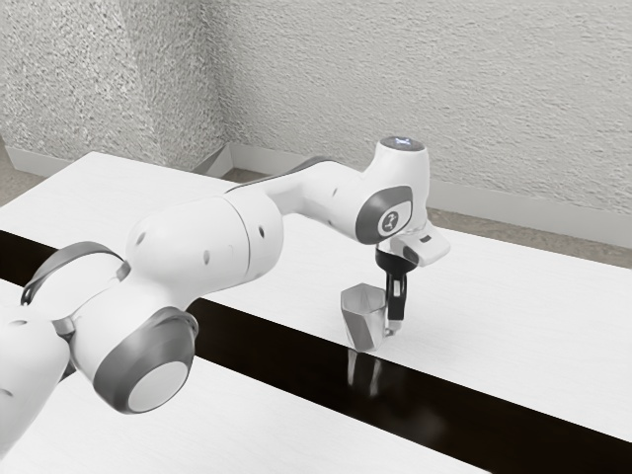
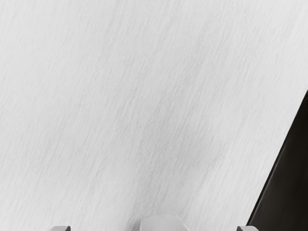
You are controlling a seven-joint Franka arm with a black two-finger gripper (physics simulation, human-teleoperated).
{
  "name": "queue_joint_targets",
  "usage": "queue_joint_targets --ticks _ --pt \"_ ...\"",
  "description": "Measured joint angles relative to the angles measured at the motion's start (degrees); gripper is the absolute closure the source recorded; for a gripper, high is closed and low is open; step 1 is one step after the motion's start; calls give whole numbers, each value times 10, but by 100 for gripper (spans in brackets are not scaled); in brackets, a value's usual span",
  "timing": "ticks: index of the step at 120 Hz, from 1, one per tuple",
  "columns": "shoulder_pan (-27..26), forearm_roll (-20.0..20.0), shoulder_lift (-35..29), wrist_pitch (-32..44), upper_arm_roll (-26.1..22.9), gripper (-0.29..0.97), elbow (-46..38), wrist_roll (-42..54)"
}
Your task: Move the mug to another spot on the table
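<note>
Grey mug (image 1: 362, 316) sits on the white table (image 1: 523, 316) by its dark strip (image 1: 444, 405). Gripper (image 1: 395, 321) is lowered beside it, jaws wide apart, nothing clasped. Judged early: grasp, lift and relocation remain.

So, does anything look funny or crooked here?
Not really. The mug is standing straight. It sits right beside the gripper, at the edge of the dark stripe on the table. Nothing looks spilled or broken.
</note>
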Motion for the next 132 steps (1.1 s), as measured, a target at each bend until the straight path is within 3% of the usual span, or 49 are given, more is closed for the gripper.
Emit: queue_joint_targets --ticks 26,54,98,132 --pt "-1 0 -1 0 0 47 1 0" --pt "-3 1 -2 0 5 56 0 0" --pt "-17 8 -18 -25 28 64 -2 -7" --pt "-28 59 -17 -54 30 64 -5 -18"
